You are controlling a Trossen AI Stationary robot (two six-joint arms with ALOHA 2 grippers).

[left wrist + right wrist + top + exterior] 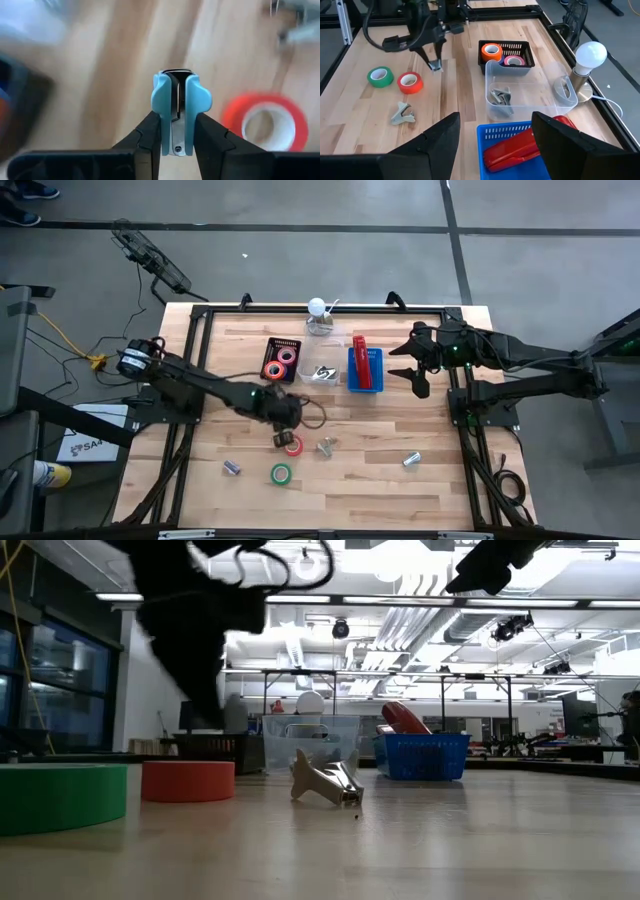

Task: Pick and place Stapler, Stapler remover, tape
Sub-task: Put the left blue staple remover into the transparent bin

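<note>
My left gripper (283, 435) is over the middle of the table, shut on a light-blue staple remover (176, 107). A red-orange tape roll (293, 445) and a green roll (281, 474) lie flat on the table next to it. A grey staple remover (325, 446) lies to their right. The red stapler (361, 358) lies in the blue tray (352, 380). Three tape rolls (282, 360) lie in a black basket. My right gripper (415, 370) is open and empty, right of the blue tray. My left gripper pinches the light-blue staple remover by its two plastic side grips (165, 135) between its two fingers. The fingers point down at the table. The remover shows lifted clear of the table in the right wrist view (436, 65), with its hinged end (175, 75) away from the wrist.
A clear tub (325, 368) holding a staple remover stands between the black basket and the blue tray. A lamp with a white bulb (318, 308) stands at the far edge. Two more small removers (232, 468) (411, 460) lie toward the near edge.
</note>
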